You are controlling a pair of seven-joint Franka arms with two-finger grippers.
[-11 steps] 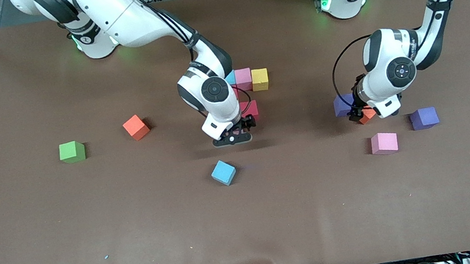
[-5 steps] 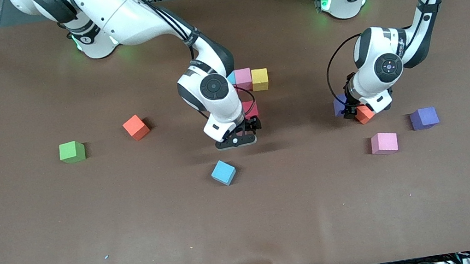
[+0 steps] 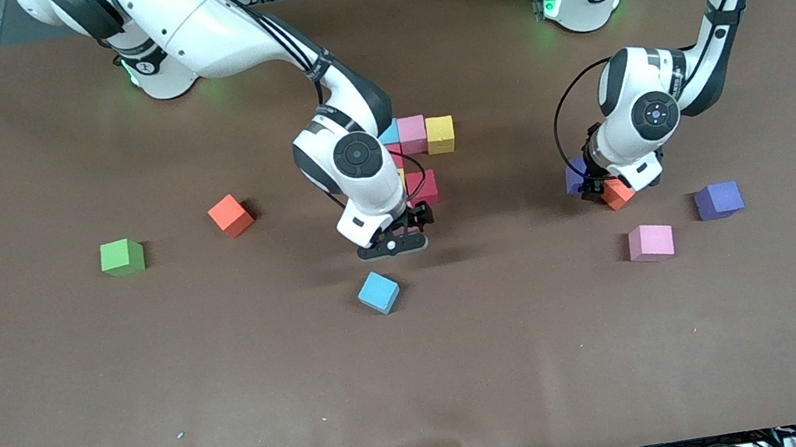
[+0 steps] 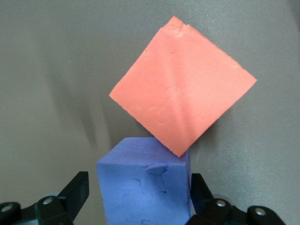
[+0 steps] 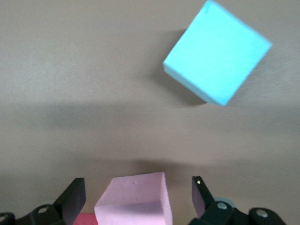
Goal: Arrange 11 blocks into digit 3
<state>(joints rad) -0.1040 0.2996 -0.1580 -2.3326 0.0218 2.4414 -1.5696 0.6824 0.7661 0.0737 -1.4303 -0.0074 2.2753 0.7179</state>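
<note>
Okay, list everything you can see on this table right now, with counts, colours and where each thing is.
green foam cube: one, toward the right arm's end
orange foam cubes: two; one beside the green cube, one beside the left tool
cyan foam cube: one, loose, nearer the camera than the started figure
purple foam cubes: two; one between the left tool's fingers, one toward the left arm's end
pink foam cube: one, loose
started figure: cyan, pink, yellow, red cubes, partly hidden
table: one, brown
left tool: straddling a purple cube
right tool: open over a pink cube of the figure
</note>
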